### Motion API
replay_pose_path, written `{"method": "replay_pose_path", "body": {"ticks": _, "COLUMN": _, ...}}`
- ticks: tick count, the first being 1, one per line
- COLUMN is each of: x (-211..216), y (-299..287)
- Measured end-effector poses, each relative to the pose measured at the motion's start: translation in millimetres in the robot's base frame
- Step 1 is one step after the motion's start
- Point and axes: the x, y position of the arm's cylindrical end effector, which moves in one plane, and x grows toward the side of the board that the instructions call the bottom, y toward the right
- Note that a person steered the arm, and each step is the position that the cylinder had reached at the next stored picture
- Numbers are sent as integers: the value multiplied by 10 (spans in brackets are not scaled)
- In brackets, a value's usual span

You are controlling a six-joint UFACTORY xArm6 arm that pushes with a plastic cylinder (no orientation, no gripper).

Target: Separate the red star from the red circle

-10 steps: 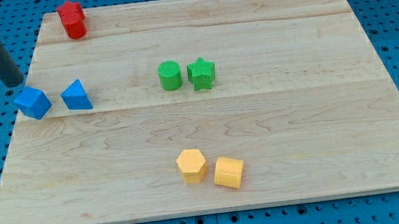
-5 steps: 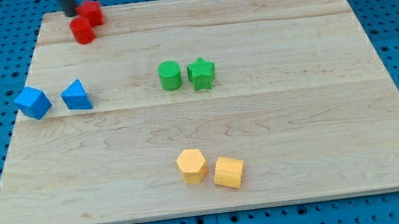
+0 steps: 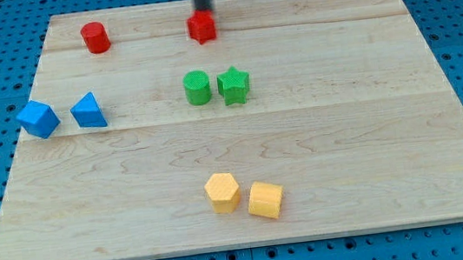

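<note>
The red circle [image 3: 96, 37] stands near the board's top left. The red star [image 3: 201, 28] sits well to its right, near the top middle, with a wide gap between the two. My tip [image 3: 201, 11] comes down from the view's top and rests right at the star's upper edge, touching it or nearly so.
A green circle [image 3: 197, 87] and a green star [image 3: 233, 85] sit side by side at the middle. Two blue blocks [image 3: 38, 119] [image 3: 88, 111] lie at the left. Two yellow blocks [image 3: 222, 191] [image 3: 266, 200] lie near the bottom. The wooden board [image 3: 372, 131] rests on a blue pegboard.
My tip swept from the board's left edge up to the red pair, then rightward along the top. The red star slid right with it, away from the red circle.
</note>
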Motion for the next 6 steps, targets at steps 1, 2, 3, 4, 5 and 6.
{"method": "replay_pose_path", "body": {"ticks": 1, "x": 145, "y": 85}}
{"method": "replay_pose_path", "body": {"ticks": 2, "x": -370, "y": -186}}
{"method": "replay_pose_path", "body": {"ticks": 3, "x": -249, "y": -544}}
{"method": "replay_pose_path", "body": {"ticks": 4, "x": 323, "y": -127}}
{"method": "replay_pose_path", "body": {"ticks": 5, "x": 157, "y": -229}}
{"method": "replay_pose_path", "body": {"ticks": 6, "x": -196, "y": -891}}
